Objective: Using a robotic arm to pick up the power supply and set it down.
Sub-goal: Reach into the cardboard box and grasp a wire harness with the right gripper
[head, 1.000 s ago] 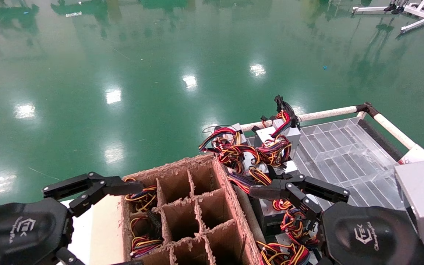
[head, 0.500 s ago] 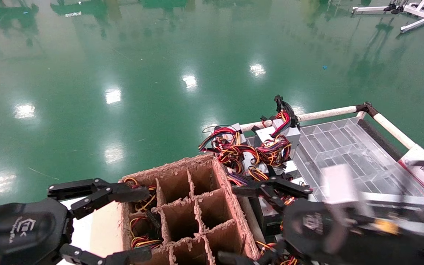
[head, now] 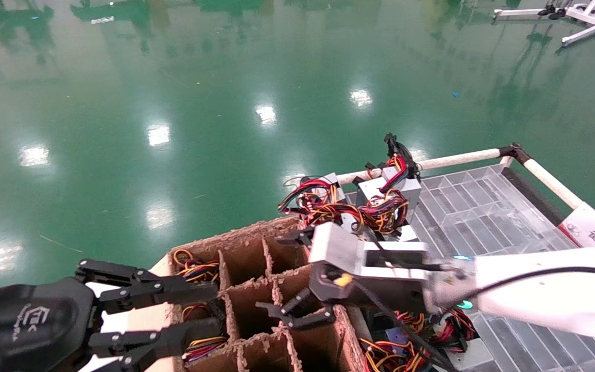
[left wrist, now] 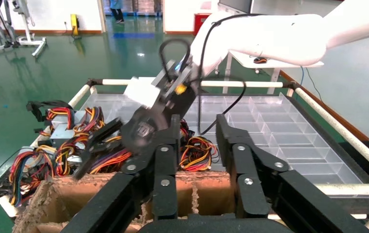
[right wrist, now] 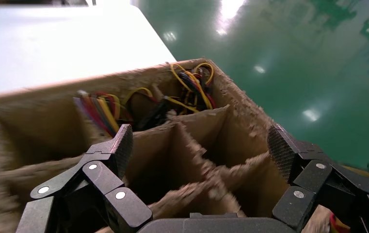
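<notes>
- Swinging in from the right edge since a second ago, the right arm (head: 545,297) now reaches across the head view, and its right end effector (head: 290,276) hangs over the middle cells of the brown cardboard divider box (head: 256,289).
- Its fingers (right wrist: 117,148) stand wide apart with nothing between them; the right wrist view shows empty cardboard cells beneath them.
- Left end effector (head: 173,312) has partly closed since then; it sits at the box's left side, jaws apart and empty.
- Coloured wire bundles (head: 197,271) lie in the box's left-hand cells, red, yellow, orange and black.
- Power supply units (head: 390,191), silver-grey boxes with looped wires, stand clustered at the far-left corner of the clear divided tray (head: 483,212), just beyond the box's far right corner; none is gripped.
- More wires (head: 390,356) lie below the right arm beside the box.
- White rails (head: 463,157) border the tray, with glossy green floor (head: 173,103) beyond.
</notes>
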`<action>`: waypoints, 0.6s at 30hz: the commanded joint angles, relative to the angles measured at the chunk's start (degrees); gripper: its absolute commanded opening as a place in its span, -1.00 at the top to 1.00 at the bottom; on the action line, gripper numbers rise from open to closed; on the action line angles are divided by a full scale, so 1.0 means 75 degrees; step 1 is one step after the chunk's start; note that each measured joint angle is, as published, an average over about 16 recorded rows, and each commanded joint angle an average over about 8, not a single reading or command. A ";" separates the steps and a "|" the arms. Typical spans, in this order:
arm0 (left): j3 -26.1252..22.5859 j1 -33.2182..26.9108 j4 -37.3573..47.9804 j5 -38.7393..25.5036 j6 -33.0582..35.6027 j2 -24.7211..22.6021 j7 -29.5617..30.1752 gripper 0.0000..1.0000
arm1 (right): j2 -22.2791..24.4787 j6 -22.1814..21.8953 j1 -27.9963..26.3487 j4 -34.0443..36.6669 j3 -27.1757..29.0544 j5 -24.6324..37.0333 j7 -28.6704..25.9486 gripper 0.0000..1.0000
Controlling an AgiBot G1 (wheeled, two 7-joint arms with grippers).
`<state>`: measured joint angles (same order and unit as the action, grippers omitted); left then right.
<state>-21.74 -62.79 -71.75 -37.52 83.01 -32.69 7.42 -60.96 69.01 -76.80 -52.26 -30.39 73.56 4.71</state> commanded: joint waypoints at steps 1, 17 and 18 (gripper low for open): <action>0.0000 0.0000 0.0000 0.0000 0.0000 0.0000 0.0000 1.00 | -0.0348 -0.0170 -0.0167 0.0314 -0.0110 0.0237 0.0308 -1.00; -0.0001 0.0000 0.0000 0.0000 0.0000 0.0000 0.0000 0.24 | -0.2175 -0.0856 -0.0633 0.2600 -0.0401 0.0483 0.3255 -0.05; -0.0001 0.0000 0.0000 0.0000 0.0000 0.0000 0.0000 -0.01 | -0.2210 -0.0898 -0.0654 0.2640 -0.0456 0.0459 0.3324 0.20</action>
<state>-21.74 -62.79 -71.75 -37.51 83.01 -32.69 7.42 -77.03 61.58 -81.48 -33.60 -34.18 76.42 29.12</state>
